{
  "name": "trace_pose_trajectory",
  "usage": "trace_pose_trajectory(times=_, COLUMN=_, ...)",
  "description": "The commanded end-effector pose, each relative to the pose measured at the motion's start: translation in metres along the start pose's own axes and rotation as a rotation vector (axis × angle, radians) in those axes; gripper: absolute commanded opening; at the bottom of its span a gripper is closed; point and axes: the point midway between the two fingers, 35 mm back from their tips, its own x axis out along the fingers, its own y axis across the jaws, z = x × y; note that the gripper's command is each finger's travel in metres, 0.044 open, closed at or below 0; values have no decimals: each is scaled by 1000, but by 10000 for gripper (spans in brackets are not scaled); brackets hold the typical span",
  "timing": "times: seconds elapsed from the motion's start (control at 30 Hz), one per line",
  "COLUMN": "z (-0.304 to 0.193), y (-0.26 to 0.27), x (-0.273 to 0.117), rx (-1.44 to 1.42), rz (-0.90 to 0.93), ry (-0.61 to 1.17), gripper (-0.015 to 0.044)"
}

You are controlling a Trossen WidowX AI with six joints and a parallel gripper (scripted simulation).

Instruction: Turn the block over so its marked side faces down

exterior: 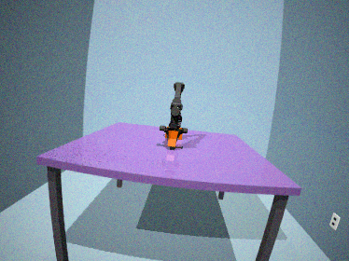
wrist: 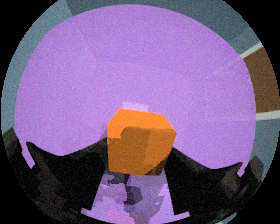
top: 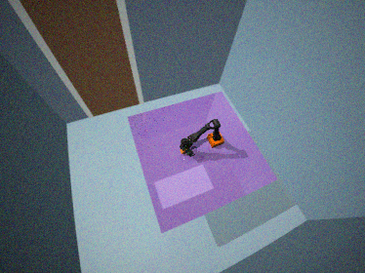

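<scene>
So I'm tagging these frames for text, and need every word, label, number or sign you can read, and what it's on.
None can be read in any view.
Block, shut in the end effector: plain orange faces, no mark visible from here.
Table: plain purple, no writing.
Arm: black, too small to show any label.
Wall outlet: no lettering visible.

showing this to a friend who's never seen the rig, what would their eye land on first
The orange block fills the middle of the wrist view, clamped in the gripper and tilted. From outside, the bright purple table stands out, with the dark arm bent down over its middle.
</scene>
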Motion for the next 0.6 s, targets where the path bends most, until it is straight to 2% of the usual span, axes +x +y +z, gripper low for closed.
trace_pose_trajectory(times=0.0, z=1, y=0, x=-4, rx=1, rz=-1, ry=-74, gripper=0)
trace_pose_trajectory(times=0.2, z=-2, y=0, x=-6, rx=1, rz=-1, ry=-163, gripper=0)
trace_pose_trajectory(times=0.57, z=-1, y=0, x=3, rx=1, rz=-1, ry=-223, gripper=0)
